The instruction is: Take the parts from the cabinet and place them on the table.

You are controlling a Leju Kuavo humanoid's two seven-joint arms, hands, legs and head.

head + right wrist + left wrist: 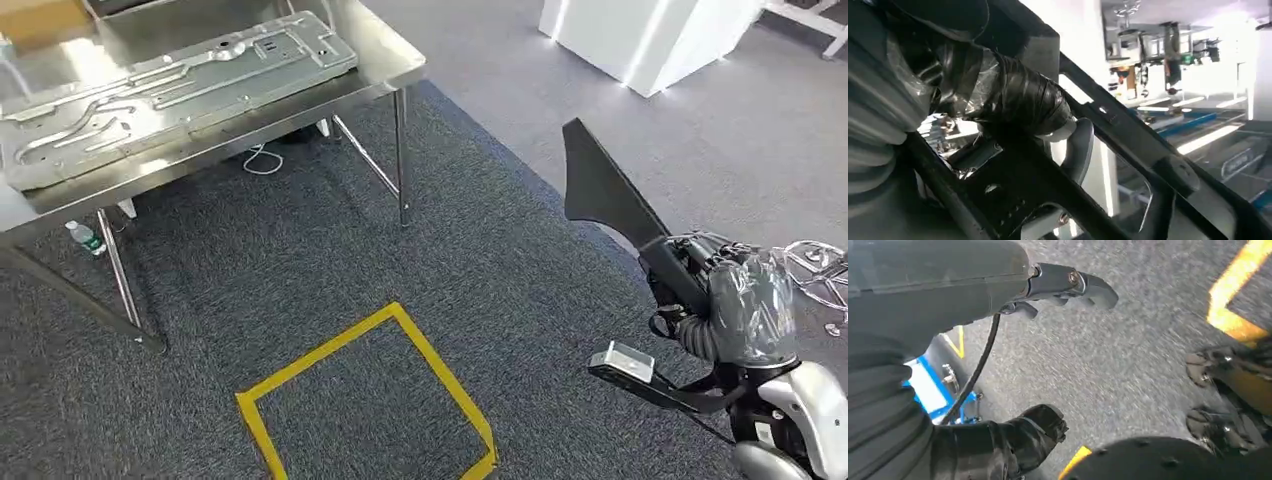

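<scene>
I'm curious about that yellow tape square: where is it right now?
In the head view the yellow tape square lies on the grey carpet, in front of the steel table and left of the right hand.

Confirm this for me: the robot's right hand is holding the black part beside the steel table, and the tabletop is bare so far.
Not quite. The right hand does hold the black part, off to the side of the steel table, but the tabletop is not bare: the head view shows a large stamped metal panel lying on it.

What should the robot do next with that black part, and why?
Probably step toward the steel table: the right robot hand grips the black part, while the table stands apart across the carpet, too far to set it down.
</scene>
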